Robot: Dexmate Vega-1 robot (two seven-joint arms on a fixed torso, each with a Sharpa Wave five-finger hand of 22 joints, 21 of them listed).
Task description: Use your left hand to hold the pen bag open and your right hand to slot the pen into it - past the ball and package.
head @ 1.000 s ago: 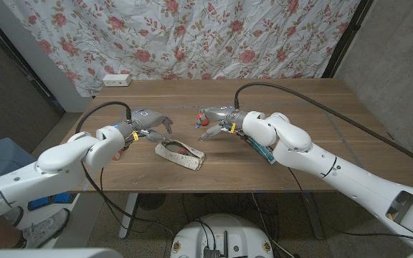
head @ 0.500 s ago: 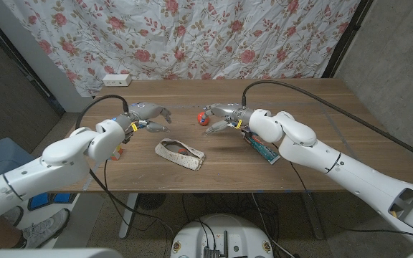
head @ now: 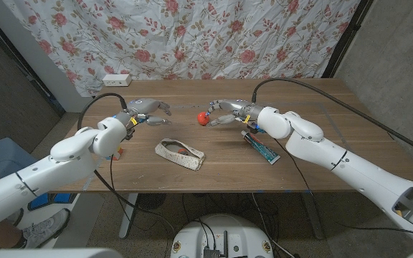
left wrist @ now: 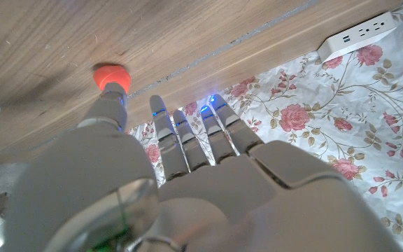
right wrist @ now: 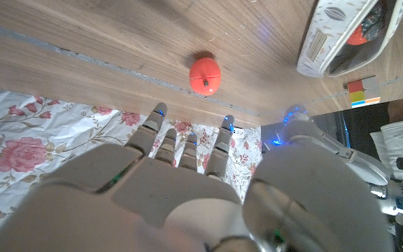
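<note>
Both hands have drawn back from the pen bag (head: pixel 180 155) toward the table's far side, the left hand (head: pixel 149 111) and right hand (head: pixel 224 115) spread and empty, suggesting the pen is already in the bag, which lies near the front edge.

Red ball (head: pixel 203 117); white patterned pen bag (head: pixel 179 154); teal package (head: pixel 261 149); rose-print curtain (head: pixel 192 36).
</note>
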